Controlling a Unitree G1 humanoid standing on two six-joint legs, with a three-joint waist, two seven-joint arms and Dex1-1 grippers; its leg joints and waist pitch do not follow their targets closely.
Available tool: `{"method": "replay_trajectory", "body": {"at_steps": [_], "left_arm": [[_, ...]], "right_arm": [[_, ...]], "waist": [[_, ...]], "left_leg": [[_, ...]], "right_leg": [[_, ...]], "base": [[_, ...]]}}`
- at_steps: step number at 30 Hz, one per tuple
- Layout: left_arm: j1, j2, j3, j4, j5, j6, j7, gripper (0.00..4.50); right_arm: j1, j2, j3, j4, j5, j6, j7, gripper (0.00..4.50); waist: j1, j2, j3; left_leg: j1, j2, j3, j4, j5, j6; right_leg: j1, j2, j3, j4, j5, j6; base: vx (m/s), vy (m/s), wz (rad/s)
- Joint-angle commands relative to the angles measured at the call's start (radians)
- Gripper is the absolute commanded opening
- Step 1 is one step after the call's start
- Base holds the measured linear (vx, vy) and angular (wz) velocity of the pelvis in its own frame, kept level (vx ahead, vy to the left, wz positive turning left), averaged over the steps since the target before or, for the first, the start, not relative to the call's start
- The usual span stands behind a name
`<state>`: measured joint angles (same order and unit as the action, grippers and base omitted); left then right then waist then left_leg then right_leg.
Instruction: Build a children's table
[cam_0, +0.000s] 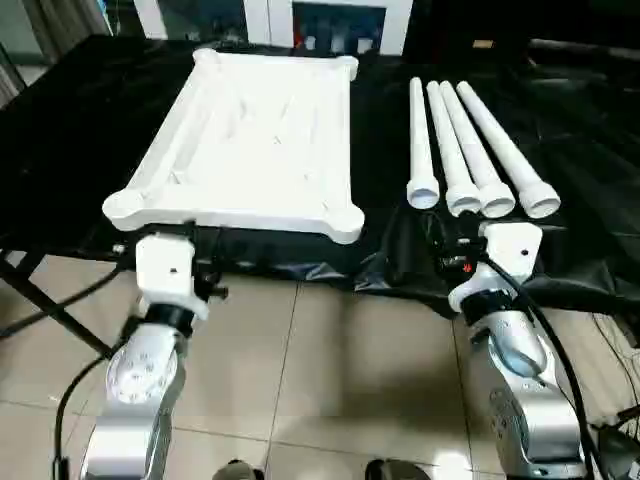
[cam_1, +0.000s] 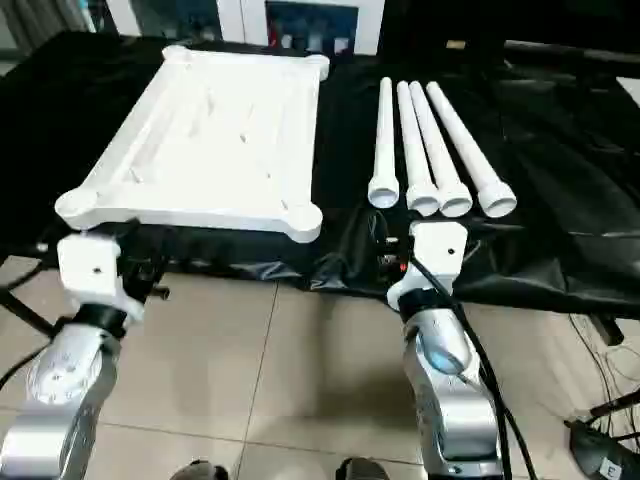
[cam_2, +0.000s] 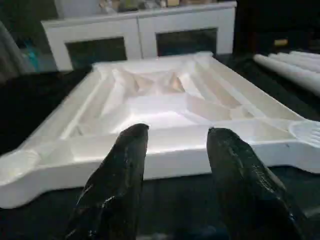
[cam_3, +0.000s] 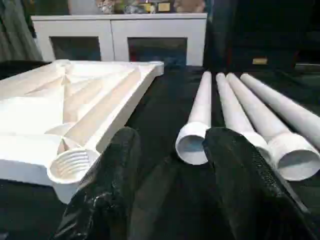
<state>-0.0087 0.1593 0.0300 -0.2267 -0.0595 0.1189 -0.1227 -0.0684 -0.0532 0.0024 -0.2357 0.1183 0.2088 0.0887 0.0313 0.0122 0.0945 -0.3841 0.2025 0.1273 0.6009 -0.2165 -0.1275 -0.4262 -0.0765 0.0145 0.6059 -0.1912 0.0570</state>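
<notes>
Left eye view: tabletop (cam_0: 250, 140) lies ribbed side up on the black cloth (cam_0: 80, 130), four legs (cam_0: 470, 150) side by side to its right. Left gripper (cam_2: 175, 150) and right gripper (cam_3: 170, 150) hang spread and empty at the near edge.

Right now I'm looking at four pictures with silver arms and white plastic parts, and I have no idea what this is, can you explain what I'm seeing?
This is a humanoid robot with two arms. The two wide pictures come from cameras on its head, looking down past its forearms. The two close pictures come from cameras on its wrists, looking along black fingers. The left gripper and right gripper are both open and hold nothing. On the black-covered table lies a white tabletop, ribbed underside up, with round corner sockets. Beside it lie four white legs, side by side, flared ends toward the robot.
</notes>
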Motion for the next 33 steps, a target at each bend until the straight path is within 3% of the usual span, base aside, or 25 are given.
{"method": "replay_trajectory", "body": {"at_steps": [1,4,7,8,9,10,11,13,14,15,17,20,21,22,23,24,25,26,27,28,29,30,31,32,33], "left_arm": [[-0.008,-0.006,-0.004,-0.040,-0.020,0.060,-0.001,2.19],[-0.030,-0.004,-0.013,-0.018,-0.002,0.050,0.002,2.19],[-0.056,-0.004,-0.009,-0.012,-0.007,0.056,0.001,2.19],[-0.072,-0.004,-0.008,-0.007,-0.012,0.057,-0.001,2.19],[-0.077,-0.004,-0.008,-0.004,-0.012,0.055,-0.002,2.19],[-0.085,-0.004,-0.008,0.002,-0.014,0.050,-0.005,2.19],[-0.101,0.000,-0.007,0.024,-0.007,0.040,-0.007,2.19],[-0.108,0.003,-0.005,0.027,-0.007,0.040,-0.011,2.19],[-0.110,0.006,-0.002,0.024,-0.008,0.045,-0.012,2.19],[-0.113,-0.001,0.014,0.013,-0.020,0.062,-0.003,2.19],[-0.117,0.001,0.017,0.019,-0.016,0.060,-0.001,2.19],[-0.116,0.004,0.015,0.020,-0.004,0.056,0.003,2.19],[-0.113,0.003,0.019,0.016,-0.006,0.056,0.005,2.19],[-0.107,0.003,0.025,0.010,-0.008,0.054,0.009,2.19],[-0.100,0.002,0.031,0.010,-0.009,0.049,0.011,2.19],[-0.093,0.002,0.038,0.014,-0.014,0.047,0.012,2.19],[-0.089,0.002,0.039,0.014,-0.013,0.050,0.014,2.19],[-0.085,0.003,0.042,0.012,-0.013,0.054,0.017,2.19],[-0.084,0.003,0.043,0.011,-0.013,0.057,0.019,2.19],[-0.081,-0.003,0.040,0.010,-0.020,0.059,0.017,2.19],[-0.076,-0.006,0.032,0.014,-0.019,0.052,0.014,2.19],[-0.073,-0.008,0.027,0.017,-0.017,0.048,0.011,2.19],[-0.067,-0.004,0.020,0.012,-0.007,0.048,0.006,2.19],[-0.062,-0.002,0.020,0.006,-0.006,0.050,0.004,2.19],[-0.055,-0.006,0.027,-0.001,-0.013,0.057,0.005,2.19]], "right_arm": [[0.016,0.005,0.000,-0.050,0.044,0.064,0.032,2.30],[0.013,0.009,0.004,-0.023,0.029,0.046,0.015,2.30],[-0.001,0.010,0.010,-0.011,0.018,0.034,0.010,2.30],[-0.011,0.011,0.008,-0.007,0.018,0.037,0.008,2.30],[-0.014,0.011,0.007,-0.004,0.021,0.036,0.009,2.30],[-0.018,0.012,0.005,0.001,0.025,0.033,0.010,2.30],[-0.029,0.016,-0.001,0.035,0.023,0.022,0.004,2.30],[-0.037,0.019,-0.005,0.047,0.020,0.027,-0.002,2.30],[-0.042,0.022,-0.007,0.049,0.020,0.033,-0.003,2.30],[-0.054,0.013,0.007,0.037,0.021,0.045,0.018,2.30],[-0.063,0.012,0.012,0.041,0.021,0.046,0.022,2.30],[-0.086,0.009,0.015,0.064,0.016,0.041,0.024,2.30],[-0.088,0.010,0.015,0.064,0.019,0.043,0.026,2.30],[-0.092,0.010,0.017,0.065,0.021,0.045,0.028,2.30],[-0.094,0.011,0.023,0.071,0.020,0.041,0.029,2.30],[-0.094,0.013,0.031,0.074,0.017,0.040,0.029,2.30],[-0.093,0.010,0.036,0.070,0.011,0.042,0.030,2.30],[-0.091,0.005,0.044,0.059,0.004,0.049,0.032,2.30],[-0.090,0.003,0.047,0.052,0.001,0.053,0.032,2.30],[-0.084,0.001,0.044,0.039,0.013,0.058,0.040,2.30],[-0.078,-0.001,0.040,0.035,0.020,0.056,0.045,2.30],[-0.074,-0.002,0.037,0.034,0.023,0.054,0.049,2.30],[-0.073,0.002,0.030,0.037,0.024,0.060,0.041,2.30],[-0.074,0.006,0.028,0.039,0.024,0.066,0.034,2.30],[-0.071,0.005,0.037,0.032,0.022,0.067,0.039,2.30]], "waist": [[-0.004,0.008,-0.049],[-0.002,0.014,-0.045],[-0.006,0.024,-0.038],[-0.008,0.021,-0.033],[-0.010,0.022,-0.030],[-0.008,0.020,-0.033],[-0.005,0.004,-0.037],[-0.003,0.015,-0.041],[-0.002,0.016,-0.050],[-0.002,0.012,-0.059],[0.001,0.018,-0.070],[0.005,0.000,-0.087],[0.009,0.010,-0.090],[0.006,-0.012,-0.093],[0.011,0.005,-0.094],[-0.002,0.019,-0.090],[-0.014,0.025,-0.085],[-0.017,0.007,-0.075],[-0.008,-0.002,-0.070],[0.008,-0.016,-0.075],[0.017,-0.021,-0.077],[0.017,-0.007,-0.075],[0.010,-0.008,-0.080],[0.004,0.006,-0.083],[-0.004,0.000,-0.081]], "left_leg": [[0.005,-0.016,0.027,-0.077,-0.114,-0.010],[0.008,-0.014,0.026,-0.082,-0.168,-0.015],[0.036,-0.017,0.029,-0.099,-0.418,0.012],[0.044,-0.017,0.031,-0.103,-0.450,0.020],[0.064,-0.022,0.034,-0.107,-0.500,0.039],[0.067,-0.027,0.039,-0.109,-0.475,0.058],[0.063,-0.029,0.046,-0.111,-0.424,0.078],[0.073,-0.028,0.048,-0.116,-0.382,0.090],[0.061,-0.033,0.050,-0.114,-0.308,0.100],[0.058,-0.037,0.053,-0.109,-0.240,0.118],[0.058,-0.045,0.052,-0.099,-0.124,0.152],[0.041,-0.078,0.051,-0.071,0.040,0.232],[0.045,-0.079,0.046,-0.065,0.087,0.252],[0.049,-0.081,0.048,-0.059,0.103,0.267],[0.059,-0.079,0.041,-0.056,0.156,0.288],[0.111,-0.046,0.023,-0.058,0.219,0.321],[0.129,-0.035,0.012,-0.057,0.243,0.347],[0.123,-0.046,0.018,-0.043,0.253,0.409],[0.097,-0.066,0.032,-0.037,0.218,0.396],[0.048,-0.094,0.040,-0.024,0.149,0.358],[0.053,-0.090,0.041,-0.027,0.133,0.339],[0.064,-0.080,0.034,-0.034,0.133,0.315],[0.084,-0.072,0.022,-0.036,0.176,0.313],[0.110,-0.064,0.003,-0.034,0.250,0.339],[0.112,-0.063,-0.003,-0.031,0.277,0.357]], "right_leg": [[0.053,0.004,0.003,-0.049,0.080,-0.144],[0.053,0.002,0.000,-0.055,-0.002,-0.144],[0.057,0.008,-0.010,-0.085,-0.363,-0.137],[0.056,0.011,-0.014,-0.092,-0.414,-0.138],[0.059,0.018,-0.023,-0.105,-0.509,-0.142],[0.073,0.016,-0.018,-0.111,-0.516,-0.149],[0.087,0.013,-0.012,-0.113,-0.493,-0.157],[0.089,0.011,-0.010,-0.112,-0.442,-0.180],[0.113,0.013,-0.005,-0.103,-0.332,-0.205],[0.123,0.018,-0.004,-0.093,-0.226,-0.232],[0.141,0.028,-0.003,-0.070,-0.030,-0.278],[0.183,0.049,0.006,-0.042,0.234,-0.313],[0.183,0.055,0.006,-0.029,0.305,-0.312],[0.187,0.065,0.007,-0.027,0.339,-0.306],[0.181,0.071,0.002,-0.011,0.388,-0.293],[0.129,0.070,-0.025,0.003,0.331,-0.274],[0.108,0.062,-0.035,0.006,0.271,-0.269],[0.117,0.040,-0.025,-0.010,0.186,-0.252],[0.144,0.038,-0.008,-0.019,0.185,-0.259],[0.199,0.042,0.027,-0.026,0.227,-0.279],[0.200,0.044,0.030,-0.026,0.251,-0.300],[0.192,0.055,0.023,-0.016,0.281,-0.317],[0.182,0.070,0.011,-0.004,0.303,-0.299],[0.162,0.081,-0.002,0.015,0.315,-0.259],[0.157,0.081,-0.005,0.016,0.304,-0.238]], "base": [[0.000,0.000,0.00],[0.000,0.000,0.00],[0.000,0.000,0.00],[0.000,0.000,0.00],[0.000,0.000,0.00],[0.000,0.000,0.00],[0.000,0.000,0.00],[0.033,-0.001,-0.01],[0.066,-0.001,-0.02],[0.082,0.003,-0.01],[0.094,0.010,0.03],[0.112,0.014,0.04],[0.106,0.016,0.07],[0.103,0.018,0.13],[0.103,0.018,0.13],[0.107,0.013,0.16],[0.086,0.000,0.11],[0.086,0.000,0.11],[0.062,-0.007,0.05],[0.000,0.000,0.00],[0.000,0.000,0.00],[0.029,-0.008,0.19],[0.000,0.000,0.00],[0.000,0.000,0.00],[0.000,0.000,0.00]]}}
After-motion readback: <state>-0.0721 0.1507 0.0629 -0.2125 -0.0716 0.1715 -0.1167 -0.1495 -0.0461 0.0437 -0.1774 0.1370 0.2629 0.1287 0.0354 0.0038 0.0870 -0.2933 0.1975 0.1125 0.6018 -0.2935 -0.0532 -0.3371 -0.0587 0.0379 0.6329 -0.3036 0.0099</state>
